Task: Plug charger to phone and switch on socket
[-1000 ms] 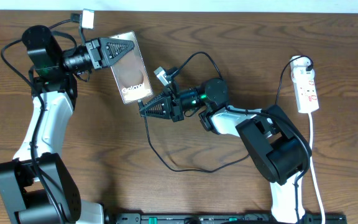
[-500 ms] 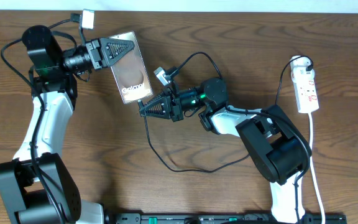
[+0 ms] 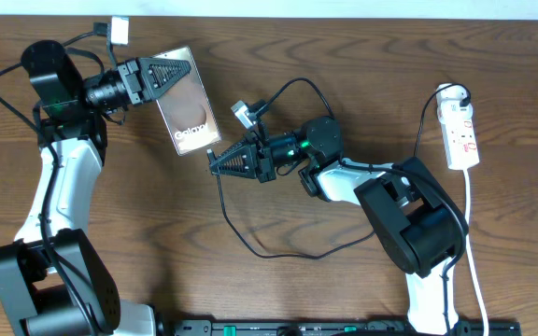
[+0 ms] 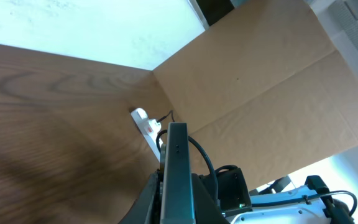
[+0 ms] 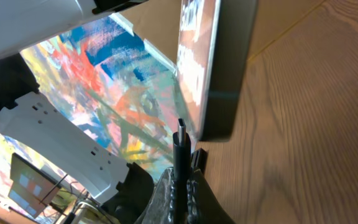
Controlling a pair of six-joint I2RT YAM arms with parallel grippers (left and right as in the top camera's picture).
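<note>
My left gripper is shut on the phone, which it holds tilted over the table's back left; the wrist view shows the phone edge-on between the jaws. At the table's middle, my right gripper is shut on the charger plug. The plug tip points at the phone's lower end, a short gap away. From that gripper the charger's black cable loops over the table. Far right lies the socket, a white power strip.
The socket's white lead runs down the right edge. In the left wrist view the socket shows far off, before a cardboard wall. The cable loop lies between the two arms.
My left arm has shifted left, carrying the phone a little away from the plug tip. The right gripper and charger have not moved.
</note>
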